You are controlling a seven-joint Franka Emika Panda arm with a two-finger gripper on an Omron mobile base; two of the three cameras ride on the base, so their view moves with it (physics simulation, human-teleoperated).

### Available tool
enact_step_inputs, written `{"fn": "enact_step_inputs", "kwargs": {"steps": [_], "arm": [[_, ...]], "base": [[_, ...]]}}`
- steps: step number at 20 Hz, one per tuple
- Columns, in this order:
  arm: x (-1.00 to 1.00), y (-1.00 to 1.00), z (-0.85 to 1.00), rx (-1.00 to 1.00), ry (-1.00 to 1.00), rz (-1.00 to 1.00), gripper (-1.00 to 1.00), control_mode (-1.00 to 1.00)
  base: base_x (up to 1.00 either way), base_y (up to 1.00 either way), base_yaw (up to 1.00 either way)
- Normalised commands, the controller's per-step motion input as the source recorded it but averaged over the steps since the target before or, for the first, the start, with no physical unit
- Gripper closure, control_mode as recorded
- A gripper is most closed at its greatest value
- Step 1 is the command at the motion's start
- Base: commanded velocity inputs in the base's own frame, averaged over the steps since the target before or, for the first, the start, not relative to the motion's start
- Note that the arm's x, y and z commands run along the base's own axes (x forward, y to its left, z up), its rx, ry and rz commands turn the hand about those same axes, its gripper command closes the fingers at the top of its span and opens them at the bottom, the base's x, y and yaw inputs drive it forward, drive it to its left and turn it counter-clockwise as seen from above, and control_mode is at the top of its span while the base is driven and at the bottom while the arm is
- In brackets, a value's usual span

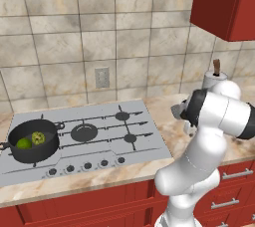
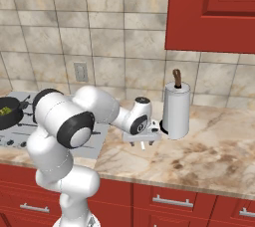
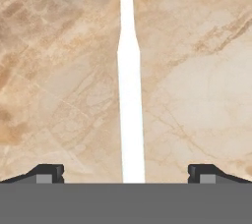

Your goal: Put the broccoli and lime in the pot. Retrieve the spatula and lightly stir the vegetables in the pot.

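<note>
Resting inside the pot [image 1: 34, 144]: broccoli [image 1: 38, 138] at 2 o'clock of lime [image 1: 23, 144]. End effector [image 3: 126, 174] gapes wide, empty, straddling the spatula [image 3: 130, 100] handle; stirring remains.

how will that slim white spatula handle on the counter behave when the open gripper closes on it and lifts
The spatula looks thin, straight and stiff, so it probably won't flop. It lies flat on the marble counter, so it shouldn't roll, though its smooth narrow handle may slip or pivot. It sits centred between the open gripper tips.
</note>
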Motion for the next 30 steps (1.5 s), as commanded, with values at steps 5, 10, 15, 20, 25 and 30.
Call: {"fn": "enact_step_inputs", "kwargs": {"steps": [5, 10, 15, 20, 25, 30], "arm": [[0.0, 0.0, -0.16, 0.03, 0.0, 0.0, -1.0, -1.0], [0.0, 0.0, -0.14, 0.02, 0.0, 0.0, -1.0, -1.0], [0.0, 0.0, -0.07, 0.0, 0.0, 0.0, -1.0, -1.0], [0.0, 0.0, 0.0, 0.0, 0.0, 0.0, -1.0, -1.0], [0.0, 0.0, -0.01, 0.0, 0.0, 0.0, -1.0, -1.0], [0.0, 0.0, -0.01, 0.0, 0.0, 0.0, 1.0, -1.0]], "base": [[0.0, 0.0, 0.0], [0.0, 0.0, 0.0], [0.0, 0.0, 0.0], [0.0, 0.0, 0.0], [0.0, 0.0, 0.0], [0.0, 0.0, 0.0]]}}
